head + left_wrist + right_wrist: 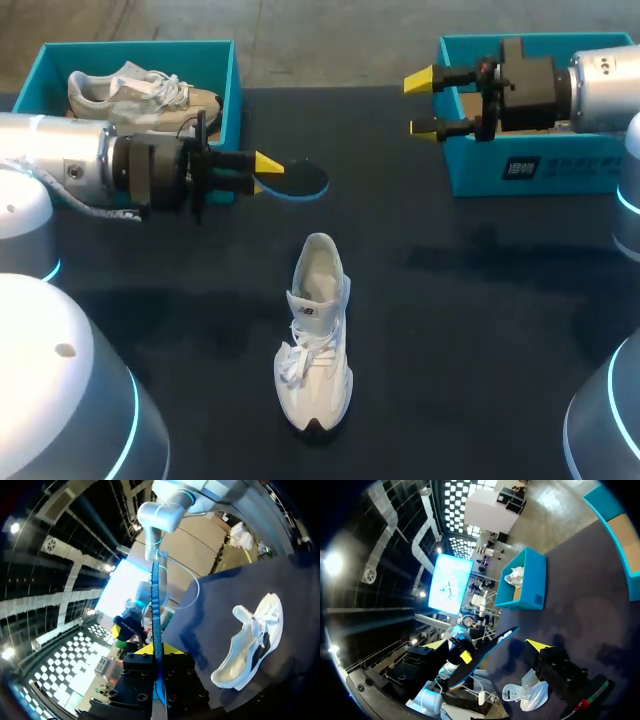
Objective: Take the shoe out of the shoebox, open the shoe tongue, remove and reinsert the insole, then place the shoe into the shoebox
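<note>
Surface: a dark table [480, 300]. At its far left corner stands the left shoebox [226, 75], teal, with a beige sneaker [140, 95] lying inside.

The left gripper [265, 172] is just in front of that box. Its jaws are closed on the side edge of a dark, blue-edged insole [300, 180], which is held off the table. In the left wrist view the insole [156, 625] runs edge-on between the fingers.

The white sneaker [315, 340] stands upright on the table near the middle, well clear of both boxes, with its toe toward the near edge and its tongue raised.

The right gripper [422, 102] is level with the near-left corner of the right shoebox [470, 165]. Its jaws are spread wide with nothing between them.
</note>
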